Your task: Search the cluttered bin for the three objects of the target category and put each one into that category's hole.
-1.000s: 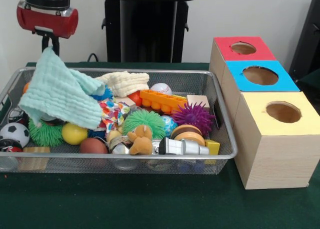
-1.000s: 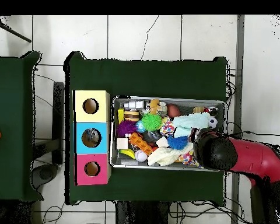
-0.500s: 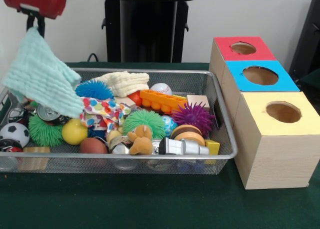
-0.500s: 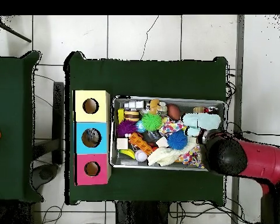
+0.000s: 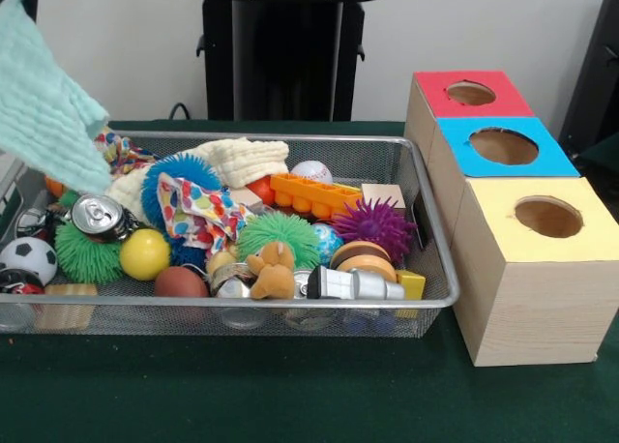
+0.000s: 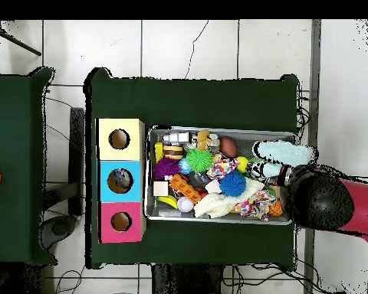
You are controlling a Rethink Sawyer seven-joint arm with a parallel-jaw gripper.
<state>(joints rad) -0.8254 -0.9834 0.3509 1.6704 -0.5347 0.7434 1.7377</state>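
One pale mint-green waffle-weave cloth (image 5: 44,100) has risen clear of the silver wire-mesh bin (image 5: 387,158) since a second ago and now hangs over its end rim at the picture's left, carried outward by the red and black arm (image 6: 329,203). The hand itself is out of sight at the top edge, so I cannot tell how it grips. Lifting the cloth has uncovered a silver drinks can (image 5: 97,214), a blue spiky ball (image 5: 174,177) and a cream cloth (image 5: 237,158) in the clutter. The red-topped box (image 5: 469,95), blue-topped box (image 5: 503,146) and yellow-topped wooden box (image 5: 546,221) stand in a row just beside the bin's other end. Bare green worktop (image 5: 242,385) lies open along the bin's near side.
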